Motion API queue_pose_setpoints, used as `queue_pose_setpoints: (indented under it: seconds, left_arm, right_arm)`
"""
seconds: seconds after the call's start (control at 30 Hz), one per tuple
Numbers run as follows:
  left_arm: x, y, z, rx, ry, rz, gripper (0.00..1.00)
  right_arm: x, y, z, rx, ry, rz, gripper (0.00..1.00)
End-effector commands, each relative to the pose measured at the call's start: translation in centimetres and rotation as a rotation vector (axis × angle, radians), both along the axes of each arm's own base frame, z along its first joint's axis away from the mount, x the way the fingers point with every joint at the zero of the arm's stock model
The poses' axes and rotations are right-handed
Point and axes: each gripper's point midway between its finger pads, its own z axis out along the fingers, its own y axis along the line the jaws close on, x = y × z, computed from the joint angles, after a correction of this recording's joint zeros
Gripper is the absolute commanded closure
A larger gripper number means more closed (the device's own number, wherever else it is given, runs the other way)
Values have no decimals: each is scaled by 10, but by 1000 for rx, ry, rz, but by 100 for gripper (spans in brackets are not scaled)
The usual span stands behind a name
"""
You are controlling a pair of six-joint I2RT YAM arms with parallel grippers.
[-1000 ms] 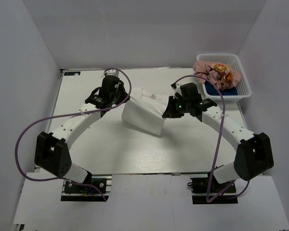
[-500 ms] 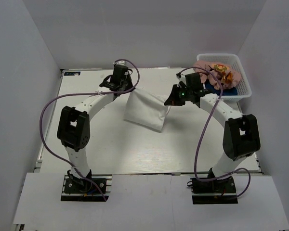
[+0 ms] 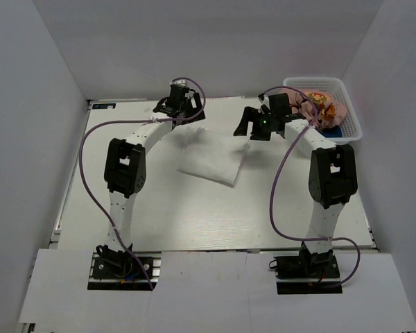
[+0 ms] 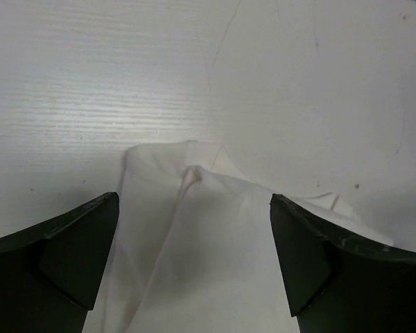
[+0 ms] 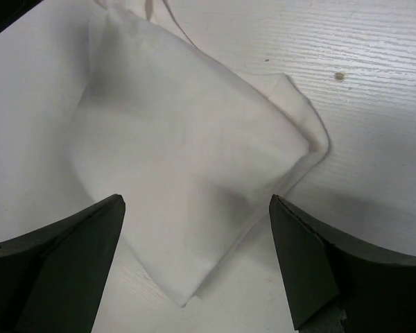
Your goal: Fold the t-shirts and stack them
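On the left, the left arm reaches from its base at the near edge of the table (image 3: 125,201) up to the far side. There the left gripper (image 3: 177,111) hangs above the far left corner of the white t-shirt (image 3: 209,159). Its wrist view shows the dark fingers (image 4: 73,260) spread wide, with nothing between them and a rumpled corner of white cloth lying on the table below. The white t-shirt rests folded into a rough, slightly skewed rectangle at the middle of the table, towards the far side and between the two grippers. To its right, the right gripper (image 3: 252,128) hovers over the shirt's far right corner. Its jaws also stand wide apart and hold nothing, and in its wrist view the folded cloth lies flat beneath it with a small flap sticking out at one edge. Further right, at the far right corner, sits a white mesh basket (image 3: 319,79). In it the pink t-shirt (image 3: 295,97) lies bunched up with its yellow-orange print showing. The navy t-shirt (image 3: 331,130) is underneath, visible only at the near side of the basket.
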Motion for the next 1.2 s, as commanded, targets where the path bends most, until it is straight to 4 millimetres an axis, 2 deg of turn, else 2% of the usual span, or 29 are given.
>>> queue_pose_setpoints:
  seconds: [0.0, 0.03, 0.1, 0.13, 0.2, 0.27, 0.33, 0.4, 0.47, 0.5, 0.53, 0.57, 0.6, 0.63, 0.73, 0.77, 0.83, 0.87, 0.97, 1.07, 1.1, 1.17]
  left_arm:
    - [-18, -2, 24, -3, -26, -97, 0]
    - [-30, 1, 6, 27, 3, -135, 0]
    - [-45, -1, 5, 33, 3, -210, 0]
    - [-57, -3, -7, 60, 20, -295, 0]
    - [-65, 2, -16, 101, 33, -326, 0]
    - [-71, 7, -26, 139, 49, -357, 0]
    - [-71, 8, -31, 165, 47, -380, 0]
    - [-65, 16, -52, 221, 79, -364, 0]
    - [-56, 24, -60, 274, 112, -321, 0]
    - [-51, 26, -74, 294, 137, -310, 0]
    - [-46, 35, -82, 319, 146, -279, 8]
    - [-47, 38, -91, 331, 163, -274, 17]
    - [-43, 36, -100, 333, 172, -275, 24]
    - [-48, 35, -107, 325, 196, -290, 39]
    - [-50, 24, -104, 283, 180, -346, 63]
    - [-55, 26, -107, 292, 181, -357, 80]
    - [-55, 24, -101, 285, 151, -372, 97]
    - [-52, 29, -94, 303, 129, -348, 100]
    - [-42, 50, -83, 338, 105, -278, 100]
    - [-30, 71, -60, 353, 63, -225, 100]
    - [-24, 91, -55, 367, 59, -177, 100]
    - [-15, 111, -36, 372, 31, -110, 100]
  right_arm:
    - [-1, -4, 24, -13, -68, 4, 10]
    - [-8, -6, 20, -18, -61, 6, 10]
    - [-16, -8, 21, -23, -75, 9, 10]
    - [-24, -10, 13, -32, -55, 7, 10]
    - [-29, -12, 15, -38, -65, 14, 10]
    - [-37, -13, 8, -42, -46, 25, 10]
    - [-40, -13, 14, -40, -68, 34, 10]
    - [-46, -15, 13, -43, -65, 36, 10]
    - [-51, -16, 11, -49, -64, 38, 10]
    - [-55, -17, 12, -50, -56, 39, 10]
    - [-57, -18, 14, -46, -53, 40, 10]
    - [-62, -18, 10, -48, -39, 47, 10]
    - [-65, -17, 17, -40, -60, 52, 10]
    - [-68, -17, 19, -34, -59, 59, 10]
    - [-75, -21, 22, -38, -66, 50, 10]
    - [-75, -26, 22, -55, -69, 33, 10]
    - [-75, -33, 26, -85, -92, 4, 10]
    - [-74, -37, 33, -96, -114, -15, 10]
    - [-74, -41, 35, -112, -129, -33, 10]
    - [-75, -41, 36, -112, -133, -26, 10]
    - [-75, -40, 37, -109, -133, -24, 10]
    - [-75, -40, 36, -104, -131, -21, 10]
